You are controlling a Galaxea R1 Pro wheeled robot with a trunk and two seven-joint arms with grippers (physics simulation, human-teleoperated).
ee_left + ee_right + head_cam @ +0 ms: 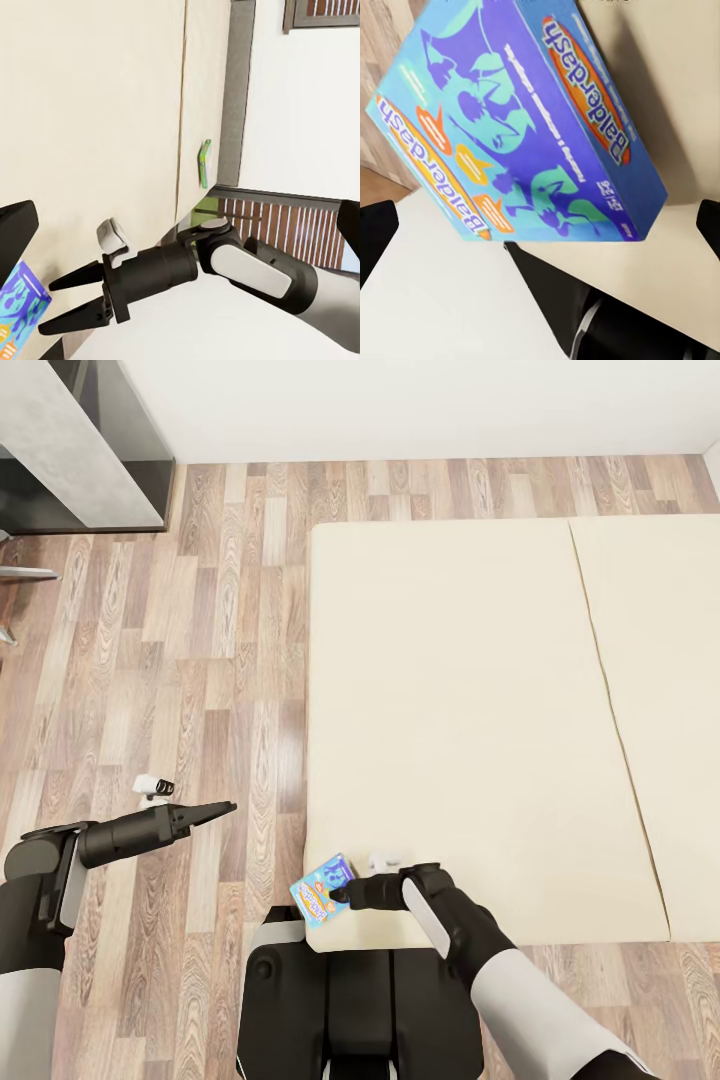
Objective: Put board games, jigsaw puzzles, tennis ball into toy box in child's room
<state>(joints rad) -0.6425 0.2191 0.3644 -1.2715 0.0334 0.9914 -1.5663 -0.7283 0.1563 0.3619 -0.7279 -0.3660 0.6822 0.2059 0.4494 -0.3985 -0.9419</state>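
Right end effector (343, 895) at the blue game (322, 890) on the bed's (450, 710) near corner, grip unclear, left end effector (222, 810) spread wide over open floor (200, 660), green game (204, 163) at far edge.

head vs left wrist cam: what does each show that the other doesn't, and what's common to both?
Head alone: the left gripper, jaws wide open, over the wood floor, and a grey cabinet at the far wall. Left wrist alone: a green-edged game box near the bed's far edge. Both: the bed, the blue game box at its near corner, and the right gripper, whose open fingers show in the wrist view.
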